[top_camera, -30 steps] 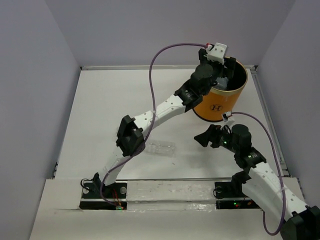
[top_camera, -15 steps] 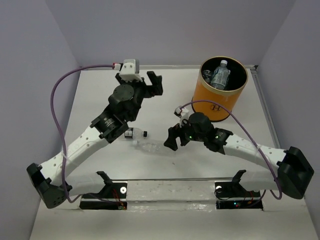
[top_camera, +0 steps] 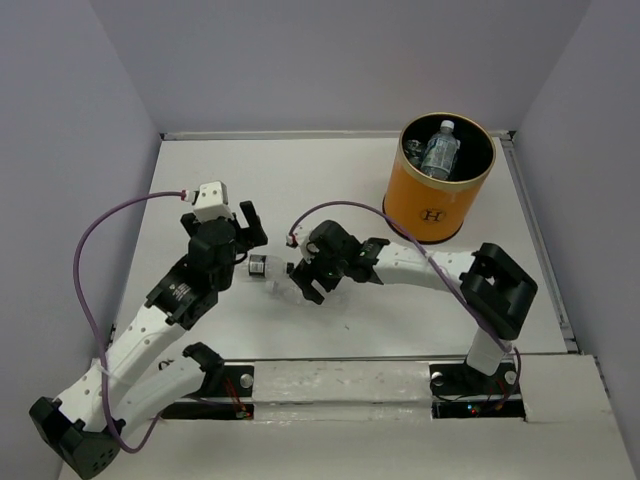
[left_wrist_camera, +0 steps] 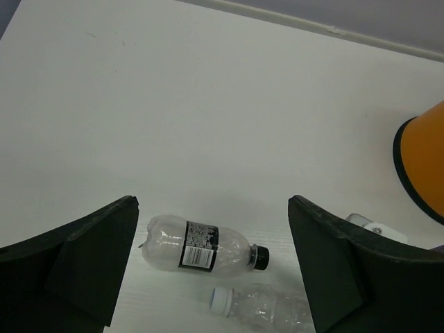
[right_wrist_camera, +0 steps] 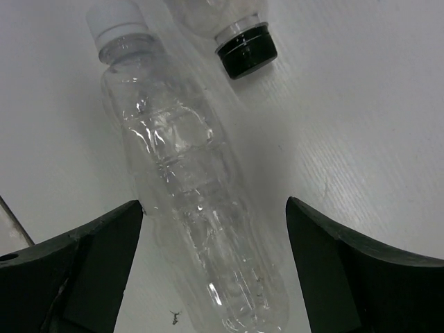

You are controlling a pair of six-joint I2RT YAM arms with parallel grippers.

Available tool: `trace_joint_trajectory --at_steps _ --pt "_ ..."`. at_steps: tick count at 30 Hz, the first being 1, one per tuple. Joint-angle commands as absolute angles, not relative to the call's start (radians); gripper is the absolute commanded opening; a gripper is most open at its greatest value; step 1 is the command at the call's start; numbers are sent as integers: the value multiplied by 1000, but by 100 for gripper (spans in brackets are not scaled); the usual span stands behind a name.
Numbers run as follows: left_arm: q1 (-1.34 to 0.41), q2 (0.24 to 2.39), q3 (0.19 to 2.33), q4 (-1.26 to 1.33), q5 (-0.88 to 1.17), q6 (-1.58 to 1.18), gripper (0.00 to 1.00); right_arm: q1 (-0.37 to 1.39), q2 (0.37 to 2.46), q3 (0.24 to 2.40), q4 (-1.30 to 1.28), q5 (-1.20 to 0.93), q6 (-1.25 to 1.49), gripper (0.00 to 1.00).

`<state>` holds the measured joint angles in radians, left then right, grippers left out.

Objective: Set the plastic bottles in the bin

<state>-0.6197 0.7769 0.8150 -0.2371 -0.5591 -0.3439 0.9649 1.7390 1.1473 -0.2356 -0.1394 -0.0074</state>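
Plastic bottles [top_camera: 438, 150] already sit in the bin [top_camera: 440, 205] at the table's far right corner; two more lie just beside each other near the middle, toward the near edge. My right gripper [right_wrist_camera: 211, 270] is wide open and holds nothing, a finger on either side of the white-capped bottle [right_wrist_camera: 194, 201] — I should drop lower, stay square across its body and close gently, since the thin wall looks likely to buckle. My left gripper [left_wrist_camera: 211, 277], likewise spread and empty, hovers above the black-capped bottle [left_wrist_camera: 198, 248] — best kept clear.
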Motion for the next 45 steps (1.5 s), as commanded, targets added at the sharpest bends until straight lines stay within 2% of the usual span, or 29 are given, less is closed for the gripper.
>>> trace_joint_trajectory --at_steps 1,4,6,10,12,15,16,19,21,25,30,31,33,37,45 --pt "-592 713 784 -215 -615 -347 99 989 1793 1245 -290 -170 -83 88" --pt "-555 693 769 -199 -589 -333 99 1014 1856 1270 -322 -178 -87 86" --pt "-534 695 765 -193 -556 -328 99 1026 1870 1266 -330 -161 -81 80" --pt "-497 710 765 -183 -493 -321 99 1045 1824 1237 -330 -158 -57 58" --pt "-483 715 767 -179 -476 -325 99 1045 1778 1218 -336 -175 -38 40" --pt "-469 712 764 -176 -460 -336 99 1045 1640 1195 -354 -195 -11 36" --pt "-466 718 767 -179 -456 -344 99 1045 1603 1192 -356 -195 -6 31" --pt "-457 724 772 -187 -420 -386 99 1045 1465 1218 -359 -152 -14 28" --pt "-454 726 776 -192 -396 -434 99 1017 1407 1287 -359 -34 -37 25" --pt "-454 712 779 -218 -380 -538 99 862 1367 1443 -312 133 -51 25" --pt "-456 684 715 -264 -325 -710 99 600 1336 1496 -37 300 -57 26" --pt "-456 686 707 -305 -333 -751 99 503 1348 1500 -14 323 -48 26" --pt "-454 704 690 -357 -339 -837 99 372 1362 1488 62 304 -11 26" --pt "-454 739 667 -417 -365 -928 99 241 1387 1433 115 300 67 26" --pt "-454 739 555 -377 -399 -1023 99 88 1373 1230 379 310 101 25"
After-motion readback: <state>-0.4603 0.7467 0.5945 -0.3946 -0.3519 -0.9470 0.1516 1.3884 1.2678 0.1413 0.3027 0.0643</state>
